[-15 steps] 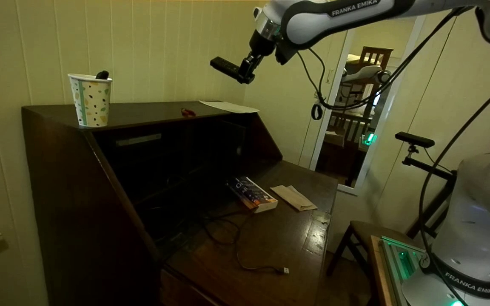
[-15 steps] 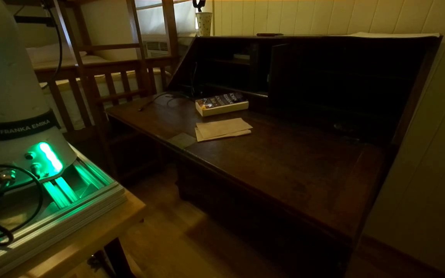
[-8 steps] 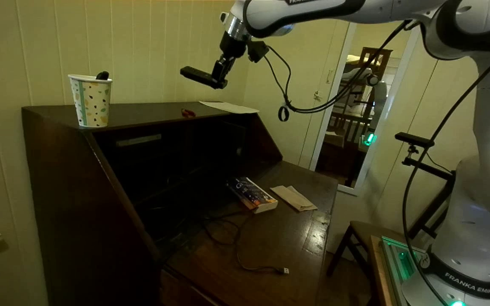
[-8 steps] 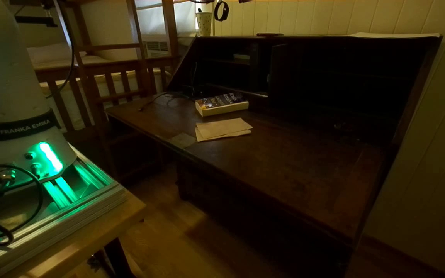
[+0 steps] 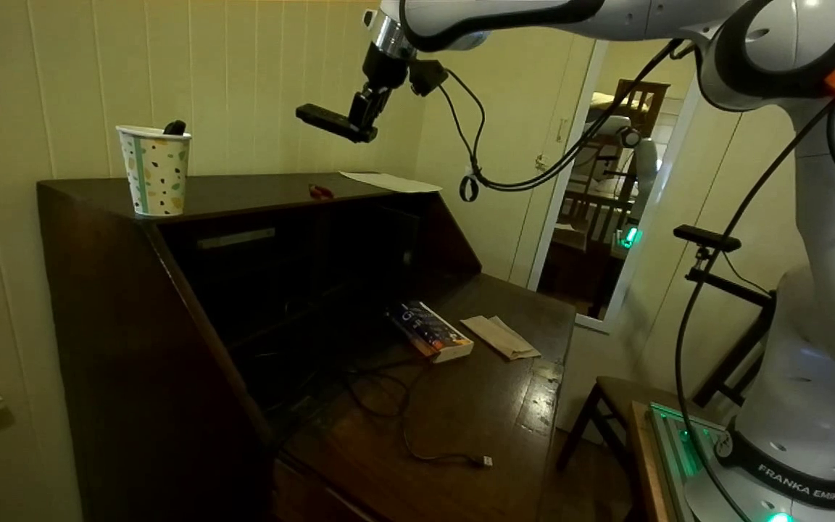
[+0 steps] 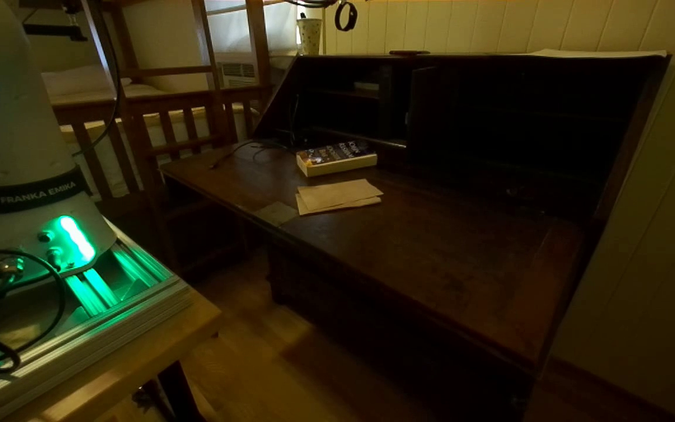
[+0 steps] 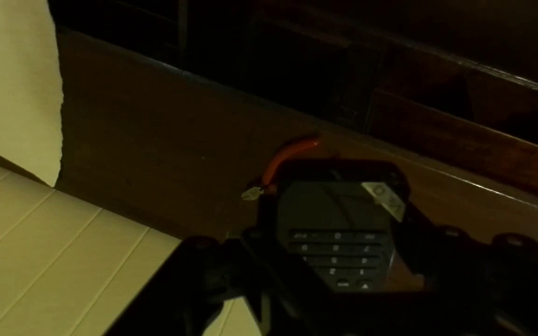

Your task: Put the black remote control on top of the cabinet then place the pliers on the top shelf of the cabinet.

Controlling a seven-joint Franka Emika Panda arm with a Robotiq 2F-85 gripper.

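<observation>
Only the wrist view showed me the numbered keys of the black remote control point(image 7: 336, 221), with the pliers point(image 7: 292, 153), red-handled and metal-tipped, partly hidden behind it. My fingers point(image 5: 367, 109) were clamped on it, holding it above the cabinet point(image 5: 243, 192). In an exterior view, a black object point(image 5: 175, 128) stuck out of the patterned cup point(image 5: 156, 174). The pliers lay on top near the front edge, bare wood between them and the paper point(image 5: 392, 183).
</observation>
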